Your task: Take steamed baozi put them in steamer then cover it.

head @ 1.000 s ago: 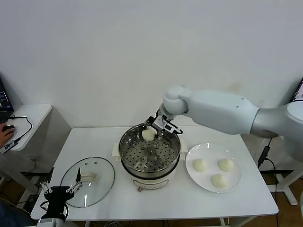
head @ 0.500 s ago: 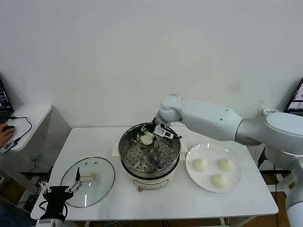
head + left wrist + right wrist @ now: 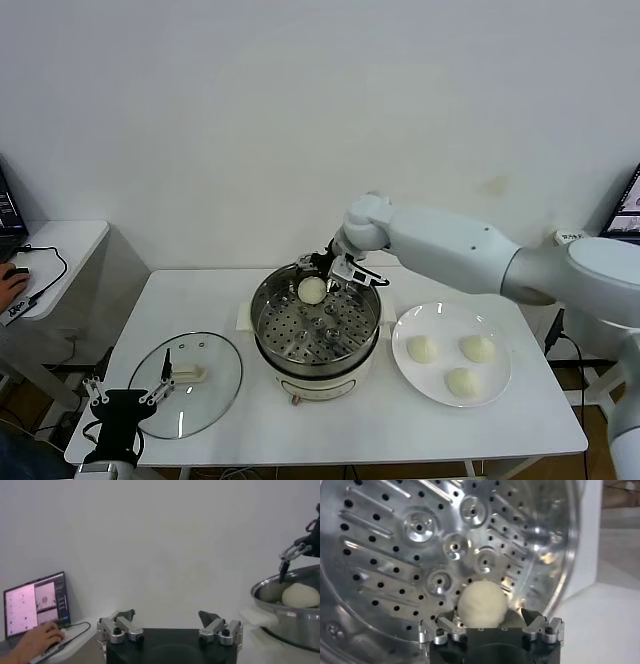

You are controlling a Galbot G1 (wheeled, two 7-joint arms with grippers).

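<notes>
Head view showed the right gripper (image 3: 336, 270) at the far rim of the steamer (image 3: 316, 325), fingers spread, one baozi (image 3: 313, 289) resting on the tray between them, apparently just released. Three more baozi (image 3: 423, 349) waited on the plate (image 3: 450, 355). The left gripper (image 3: 120, 405) hung open beside the cover (image 3: 186, 383), near the table's (image 3: 330, 420) front edge.

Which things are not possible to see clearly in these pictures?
- Steamer, left wrist view: cut off by the picture's edge.
- Left gripper, head view: its arm is cut off by the edge.
- Lid, head view: the left gripper covers part of its rim.
</notes>
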